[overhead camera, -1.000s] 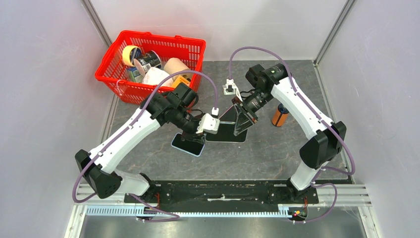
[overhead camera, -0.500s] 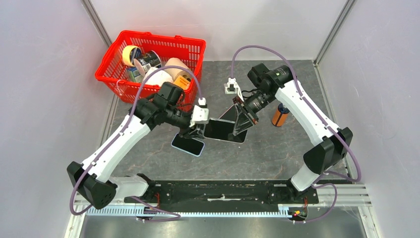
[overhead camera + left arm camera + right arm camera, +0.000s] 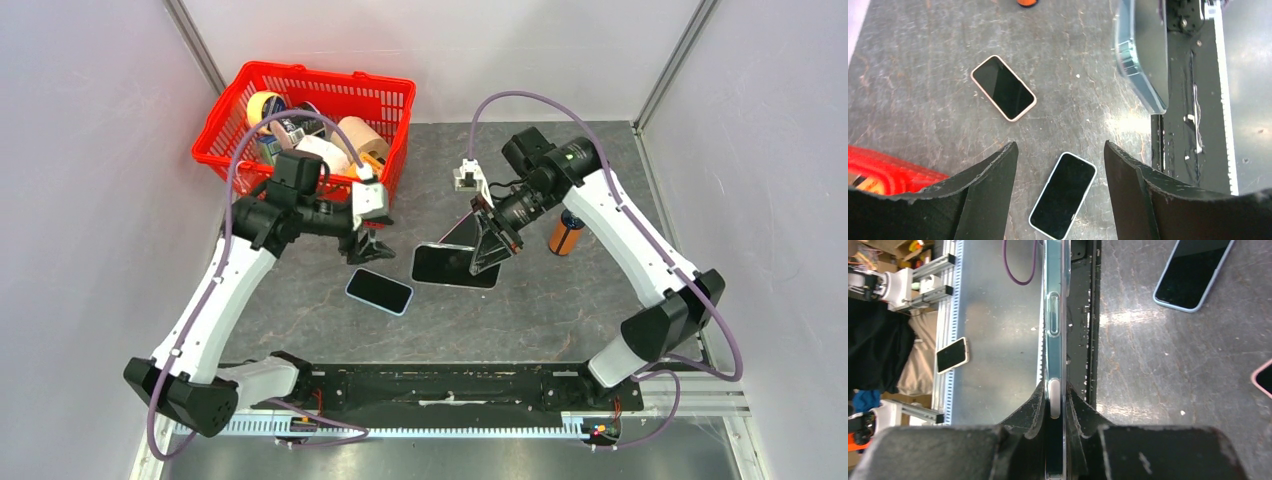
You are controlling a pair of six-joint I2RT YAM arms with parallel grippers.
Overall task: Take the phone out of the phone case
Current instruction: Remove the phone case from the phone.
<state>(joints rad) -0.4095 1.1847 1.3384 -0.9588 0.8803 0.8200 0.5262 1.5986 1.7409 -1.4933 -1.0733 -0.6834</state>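
Starting at the far left, pale lilac-white walls (image 3: 90, 150) closed in the cell, with slim aluminium posts (image 3: 200, 45) rising at the back corners. A red basket (image 3: 320, 78), packed with rolls and tins, stood just behind and to the left of the left pincer (image 3: 367, 243). That pincer hung above the desk (image 3: 560, 310) with its fingers spread wide and nothing between them. The desk was a dark grey, stone-patterned sheet, scuffed and scratched, with bright patches of glare. Just in front of the left pincer a blue-rimmed phone (image 3: 380, 291) lay flat, screen up. Further right, close beside the right pincer (image 3: 488, 255), a pink-rimmed phone (image 3: 1003, 88) also lay flat, partly covered from overhead. The right pincer was pressed together on one edge of the clear phone case (image 3: 1054, 315), holding it clear of the desk. The dark phone (image 3: 450, 265) reached out from that pincer toward the left one. An orange can (image 3: 565, 235) stood just to the right of the right pincer. A black rail (image 3: 450, 385) ran along the near edge.
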